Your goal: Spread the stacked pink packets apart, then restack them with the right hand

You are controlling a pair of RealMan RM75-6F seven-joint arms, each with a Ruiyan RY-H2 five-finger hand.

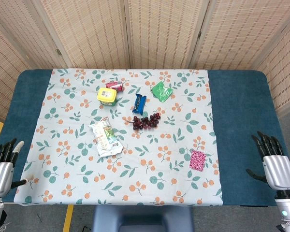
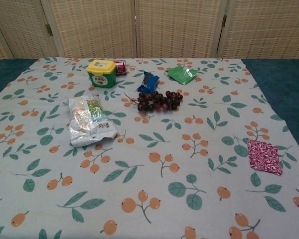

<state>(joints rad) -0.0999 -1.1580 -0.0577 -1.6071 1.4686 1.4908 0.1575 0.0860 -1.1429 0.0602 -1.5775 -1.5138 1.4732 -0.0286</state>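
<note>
Pink packets (image 1: 197, 160) lie stacked flat on tablecloth (image 1: 135, 183), near its right edge, close to right hand (image 1: 273, 159) for easy reach. Both hands off cloth, fingers spread, holding nothing; left hand (image 1: 2, 162) parked at near corner. Spreading not yet begun.

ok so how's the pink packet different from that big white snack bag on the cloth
The pink packet is far smaller than the white snack bag. The pink packet lies flat and smooth; the white snack bag is puffy and crinkled. The pink packet sits near the cloth's right edge, close to the right hand; the white snack bag lies left of centre. Both rest untouched on the floral tablecloth.
</note>
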